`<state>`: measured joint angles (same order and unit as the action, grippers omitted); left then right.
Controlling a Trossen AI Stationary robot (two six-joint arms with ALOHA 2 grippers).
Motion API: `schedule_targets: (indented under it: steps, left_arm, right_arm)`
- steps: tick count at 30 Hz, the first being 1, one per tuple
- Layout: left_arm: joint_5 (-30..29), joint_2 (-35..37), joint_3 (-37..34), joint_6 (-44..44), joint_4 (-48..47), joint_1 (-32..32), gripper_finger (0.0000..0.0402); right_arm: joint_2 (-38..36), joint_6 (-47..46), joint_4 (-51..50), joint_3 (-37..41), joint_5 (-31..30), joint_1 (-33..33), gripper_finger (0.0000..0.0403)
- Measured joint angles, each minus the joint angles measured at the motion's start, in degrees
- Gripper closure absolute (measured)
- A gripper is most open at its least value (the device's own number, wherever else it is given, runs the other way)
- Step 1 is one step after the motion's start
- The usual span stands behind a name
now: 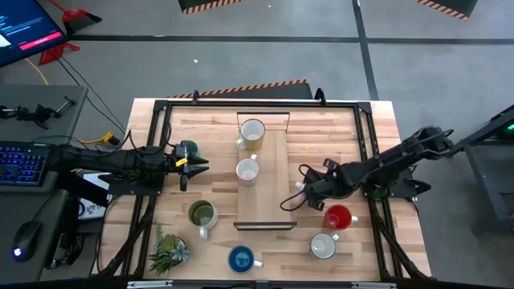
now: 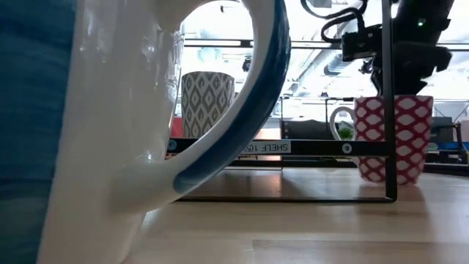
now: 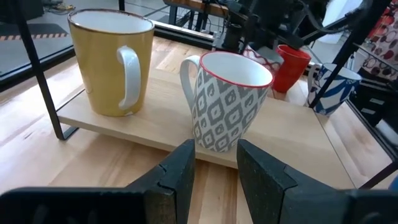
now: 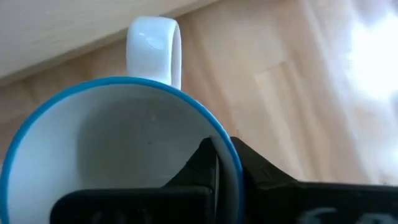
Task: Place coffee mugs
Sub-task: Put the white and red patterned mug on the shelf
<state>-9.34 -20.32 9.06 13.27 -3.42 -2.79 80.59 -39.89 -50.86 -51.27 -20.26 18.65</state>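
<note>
From above I see the wooden tabletop inside a black frame, with a raised plank shelf running down its middle. Two mugs stand on the shelf: a yellow mug toward the far end and a grey patterned mug near the middle. The left gripper hovers near the left edge, just left of the shelf, fingers slightly apart with nothing between them. The right gripper sits at the shelf's right side; from up here I cannot tell what it carries. The red mug and a white mug stand toward the near right corner, a blue mug at the near edge, an olive-green mug left of the shelf, and a spiky potted plant in the near left corner.

At table height, a glossy white handle with blue edging fills the foreground; the red-and-white patterned mug stands behind the shelf's black bracket.

My left wrist camera looks past parted fingers at the grey mug and the yellow mug on the plank.

My right wrist camera shows the fingers pinching the rim of a blue-rimmed white mug above the wood.
</note>
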Motion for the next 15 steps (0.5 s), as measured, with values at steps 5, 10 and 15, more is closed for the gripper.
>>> schedule_targets:
  steps: [5,10,15]
  left_arm:
    - [0.07,0.0,0.0,-0.93,0.0,0.0,0.0292]
    - [0.84,-0.04,0.0,-0.94,-0.06,0.0,0.0292]
    - [0.84,-0.04,0.0,-0.93,-0.22,0.0,0.0292]
  right_arm:
    - [-4.74,-0.23,-2.34,0.18,-3.92,-1.82,0.0402]
    - [-9.78,2.58,-0.36,-0.29,-5.78,-5.72,0.0402]
    - [-10.44,11.02,-0.11,-4.83,-3.49,-12.63,0.0402]
